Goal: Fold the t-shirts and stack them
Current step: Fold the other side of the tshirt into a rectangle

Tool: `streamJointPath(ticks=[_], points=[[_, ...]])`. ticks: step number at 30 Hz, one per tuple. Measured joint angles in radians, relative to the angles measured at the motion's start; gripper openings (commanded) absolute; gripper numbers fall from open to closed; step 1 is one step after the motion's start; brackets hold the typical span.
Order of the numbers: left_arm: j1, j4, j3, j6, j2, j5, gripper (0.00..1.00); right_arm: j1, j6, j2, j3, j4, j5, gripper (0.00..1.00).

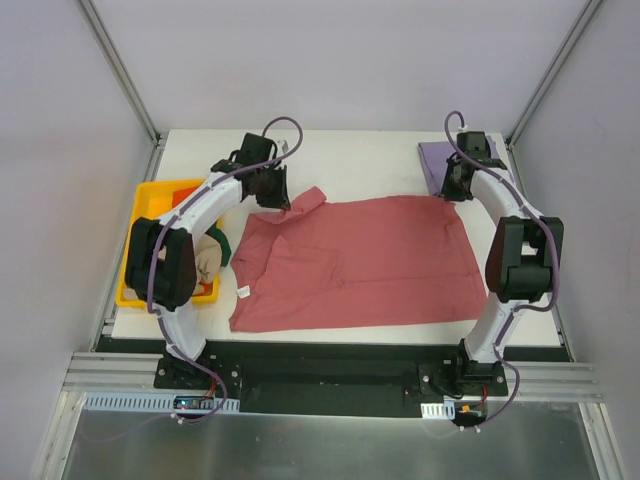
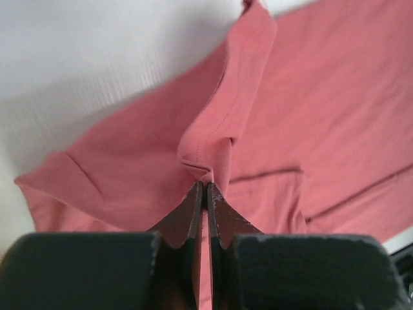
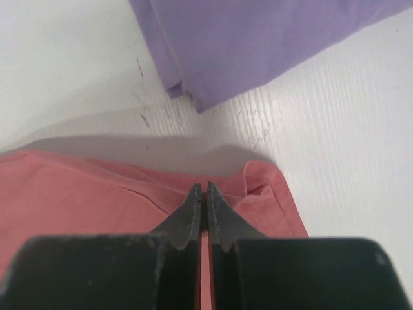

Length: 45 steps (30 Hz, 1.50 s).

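The dusty red t-shirt (image 1: 360, 262) lies spread across the middle of the white table (image 1: 350, 150). My left gripper (image 1: 285, 200) is shut on a lifted fold of its far left part; the left wrist view shows the cloth (image 2: 213, 129) pinched at the tips of that gripper (image 2: 205, 187). My right gripper (image 1: 447, 192) is shut on the shirt's far right corner, as the right wrist view shows, with the gripper (image 3: 204, 188) on the red cloth (image 3: 77, 194). The lavender t-shirt (image 1: 438, 160) lies folded at the back right and also shows in the right wrist view (image 3: 258, 39).
A yellow bin (image 1: 128, 290) stands at the table's left edge, under my left arm. It holds an orange shirt (image 1: 185, 190), a beige shirt (image 1: 205, 262) and a dark green one (image 1: 222, 245). The table's front edge lies just beyond the arm bases.
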Motion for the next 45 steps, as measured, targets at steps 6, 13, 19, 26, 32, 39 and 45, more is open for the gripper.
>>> streamJointPath(ticks=[6, 13, 19, 26, 32, 39, 45], points=[[-0.039, 0.058, -0.237, -0.016, -0.223, -0.033, 0.00, 0.000, 0.000, -0.129, -0.149, 0.017, -0.010, 0.00], [-0.065, 0.093, -0.431, -0.091, -0.430, -0.099, 0.00, 0.000, 0.000, -0.272, -0.274, 0.015, 0.001, 0.00], [-0.077, 0.102, -0.556, -0.150, -0.613, -0.177, 0.00, -0.006, 0.001, -0.352, -0.320, 0.014, 0.023, 0.00], [-0.078, 0.113, -0.683, -0.208, -0.821, -0.240, 0.00, -0.031, 0.001, -0.420, -0.373, 0.002, 0.047, 0.00], [-0.078, 0.108, -0.782, -0.241, -0.908, -0.259, 0.00, -0.072, 0.000, -0.470, -0.410, -0.011, 0.050, 0.00], [-0.078, 0.107, -0.838, -0.257, -0.991, -0.256, 0.00, -0.095, -0.002, -0.503, -0.444, -0.016, 0.048, 0.01], [-0.078, 0.109, -0.866, -0.268, -1.017, -0.254, 0.00, -0.102, -0.005, -0.516, -0.480, -0.017, 0.041, 0.05]])
